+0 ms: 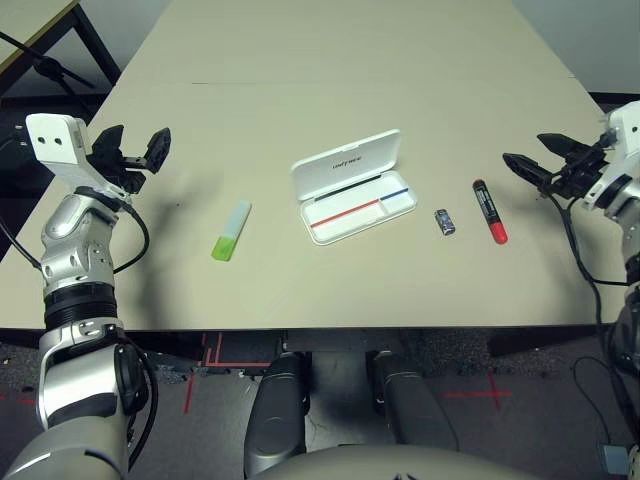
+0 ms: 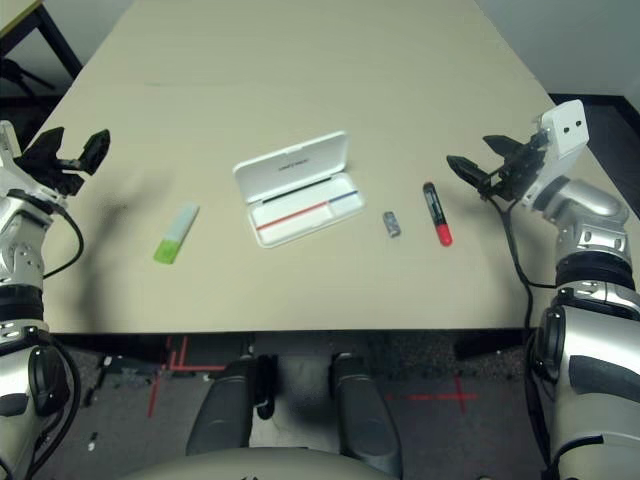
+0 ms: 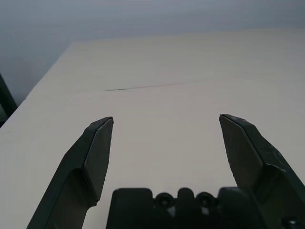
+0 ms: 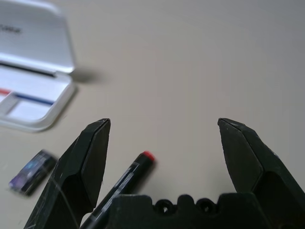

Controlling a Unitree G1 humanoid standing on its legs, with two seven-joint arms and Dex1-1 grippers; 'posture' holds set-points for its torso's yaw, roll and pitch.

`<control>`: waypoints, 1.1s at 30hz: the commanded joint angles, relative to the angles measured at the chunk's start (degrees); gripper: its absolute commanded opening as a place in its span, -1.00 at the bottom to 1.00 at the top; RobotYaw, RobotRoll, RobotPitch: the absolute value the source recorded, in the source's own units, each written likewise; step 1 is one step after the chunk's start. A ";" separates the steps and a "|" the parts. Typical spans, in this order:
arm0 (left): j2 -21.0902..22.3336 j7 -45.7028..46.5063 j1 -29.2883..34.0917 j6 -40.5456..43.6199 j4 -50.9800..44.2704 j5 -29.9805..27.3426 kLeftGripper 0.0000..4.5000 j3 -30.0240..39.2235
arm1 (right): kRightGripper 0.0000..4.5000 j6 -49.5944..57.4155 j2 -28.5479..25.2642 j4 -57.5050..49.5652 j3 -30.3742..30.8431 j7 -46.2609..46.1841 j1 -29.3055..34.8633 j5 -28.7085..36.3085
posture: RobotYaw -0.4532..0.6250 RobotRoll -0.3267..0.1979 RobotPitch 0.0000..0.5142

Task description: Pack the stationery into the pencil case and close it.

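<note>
- Left gripper [image 1: 146, 150]: out to the left, raised above the table, its two black fingers spread wide, holding nothing.
- Right gripper [image 2: 472, 150]: out to the right, above the table, fingers wide apart, empty too.
- Left arm [image 1: 78, 260]: silver, reaching forward.
- Right arm [image 2: 594, 270]: silver, reaching forward, angled inward toward its gripper.

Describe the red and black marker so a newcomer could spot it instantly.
On the pale table, find the open white pencil case near the middle. To its right, past a tiny dark block, lies the marker, just short of the robot's right gripper. It is slim, longer than the block, mostly black, with a bright red end towards the robot.
</note>
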 commanded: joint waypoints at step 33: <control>10.29 -17.10 7.15 40.03 -46.33 -4.88 0.99 -32.98 | 1.00 3.48 0.13 -4.13 8.44 6.03 1.22 -4.62 | -0.05 0.25 -0.44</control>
